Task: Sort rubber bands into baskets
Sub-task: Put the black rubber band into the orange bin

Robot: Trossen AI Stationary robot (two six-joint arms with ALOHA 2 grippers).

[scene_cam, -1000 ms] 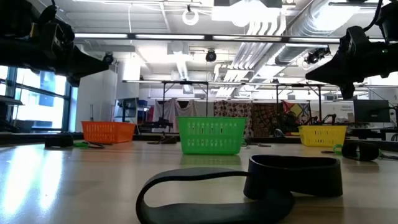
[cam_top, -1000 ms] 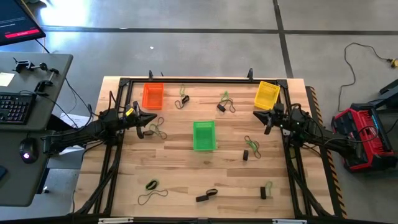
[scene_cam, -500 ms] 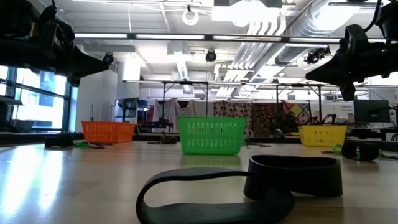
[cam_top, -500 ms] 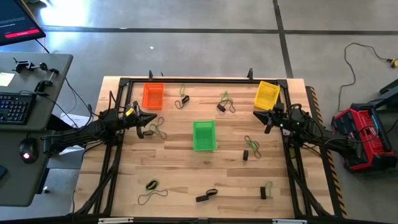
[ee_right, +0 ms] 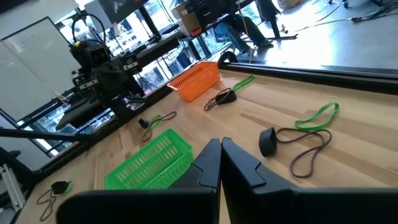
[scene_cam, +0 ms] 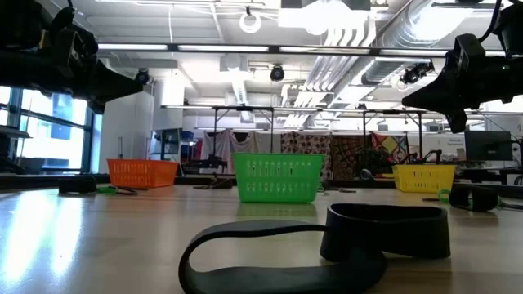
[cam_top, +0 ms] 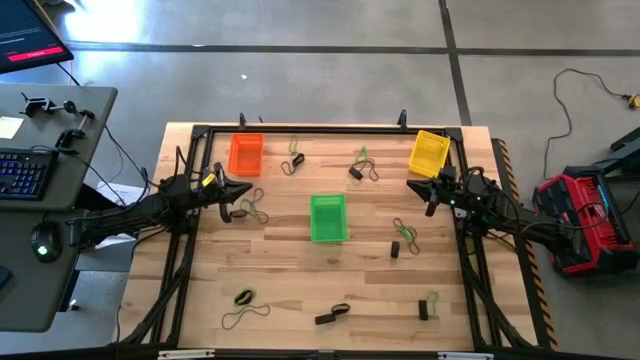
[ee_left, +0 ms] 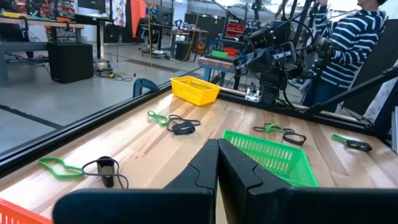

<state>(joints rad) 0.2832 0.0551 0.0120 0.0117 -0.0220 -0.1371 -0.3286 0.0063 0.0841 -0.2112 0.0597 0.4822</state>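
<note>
High view: left gripper (cam_top: 243,192) hangs by the table's left edge just below the orange basket (cam_top: 245,154), fingers pressed together on nothing; right gripper (cam_top: 414,185) sits below the yellow basket (cam_top: 429,152), fingers likewise together and holding nothing. Green basket (cam_top: 327,218) stands mid-table, rubber bands (cam_top: 362,164) scattered loose across the wooden table (cam_top: 290,270), none seen inside a basket.

no legible text, labels — none readable

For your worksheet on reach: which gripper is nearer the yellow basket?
Right. The right gripper sits just in front of the yellow basket; the left gripper is across the table beside the orange basket.
</note>
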